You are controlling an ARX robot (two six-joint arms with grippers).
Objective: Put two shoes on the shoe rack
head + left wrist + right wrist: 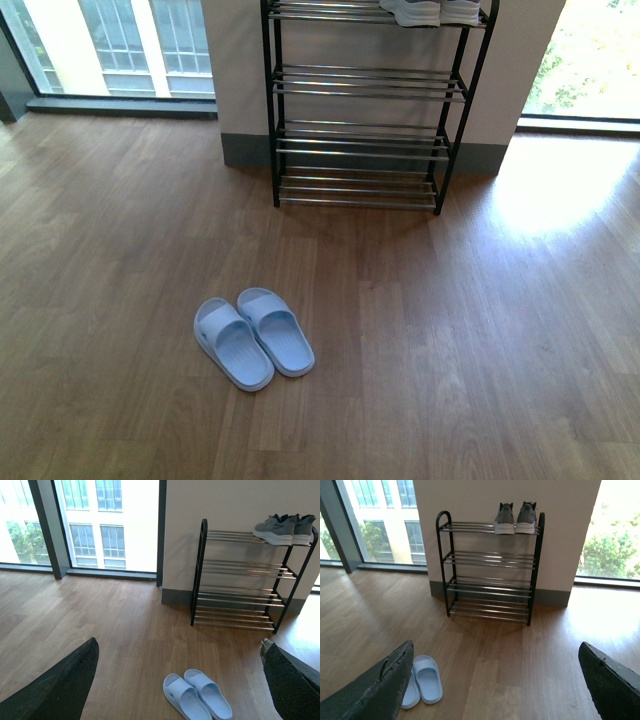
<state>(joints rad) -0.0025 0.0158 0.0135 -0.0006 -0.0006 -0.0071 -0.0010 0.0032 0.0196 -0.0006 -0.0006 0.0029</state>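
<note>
The two shoes, grey sneakers with white soles, stand side by side on the top shelf of the shoe rack at its right end: the pair shows heels-on in the right wrist view, sideways as shoes in the left wrist view, and only as white soles at the front view's top edge. The shoe rack has black posts and chrome rod shelves and stands against the wall. My left gripper and right gripper are both open, holding nothing, far back from the rack over the floor.
A pair of light blue slides lies on the wooden floor in front of the rack. Floor-to-ceiling windows flank the wall section behind the rack. The lower rack shelves hold nothing.
</note>
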